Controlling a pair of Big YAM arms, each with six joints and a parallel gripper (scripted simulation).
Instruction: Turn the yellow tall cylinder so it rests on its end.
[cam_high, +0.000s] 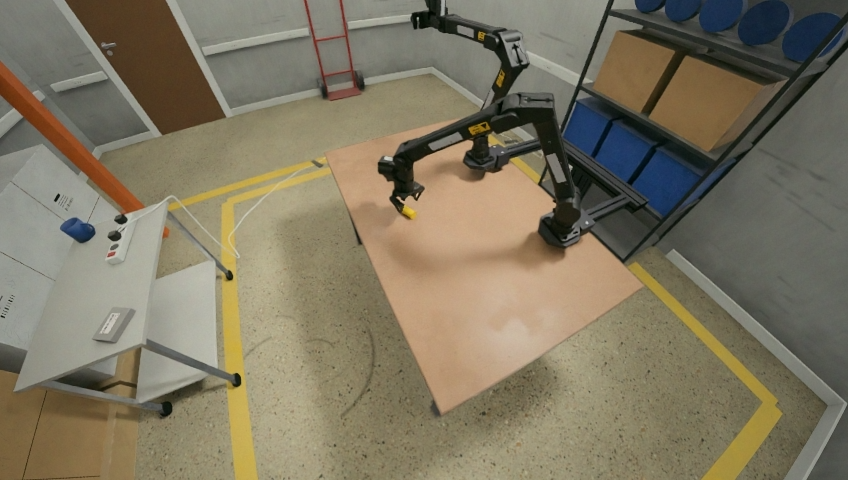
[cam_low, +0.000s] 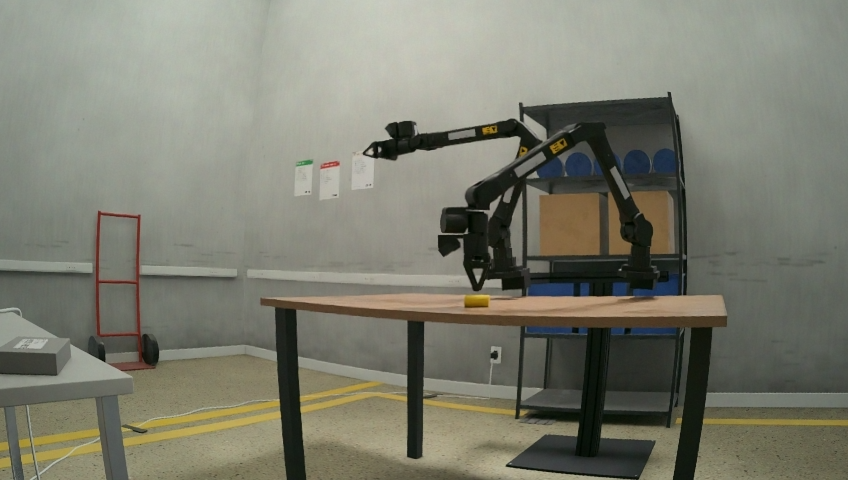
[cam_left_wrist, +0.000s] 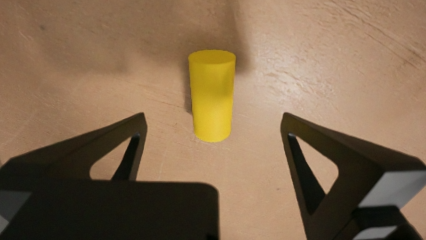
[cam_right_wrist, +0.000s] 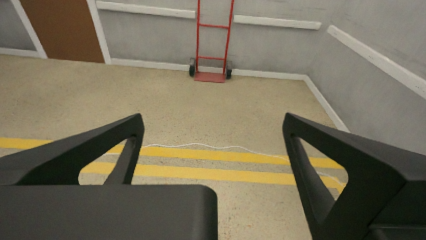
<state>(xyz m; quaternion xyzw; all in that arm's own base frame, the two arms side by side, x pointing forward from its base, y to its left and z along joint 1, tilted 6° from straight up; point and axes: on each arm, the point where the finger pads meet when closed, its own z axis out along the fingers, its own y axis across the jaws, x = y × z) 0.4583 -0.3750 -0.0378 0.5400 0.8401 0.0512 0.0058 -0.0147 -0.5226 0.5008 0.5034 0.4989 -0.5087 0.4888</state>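
The yellow tall cylinder (cam_high: 408, 212) lies on its side on the brown table, near the far left edge. It also shows in the exterior view (cam_low: 476, 300) and in the left wrist view (cam_left_wrist: 212, 95), lengthwise between the fingers. My left gripper (cam_high: 404, 200) (cam_left_wrist: 213, 120) is open and hovers just above it, fingers pointing down (cam_low: 477, 278), a finger on each side. My right gripper (cam_high: 418, 20) (cam_low: 367, 151) (cam_right_wrist: 213, 120) is open and empty, raised high beyond the table's far end, over the floor.
A metal shelf (cam_high: 684, 89) with blue bins and cardboard boxes stands behind the arm bases. A grey side table (cam_high: 95, 297) stands off to the left. A red hand truck (cam_right_wrist: 212, 42) leans on the far wall.
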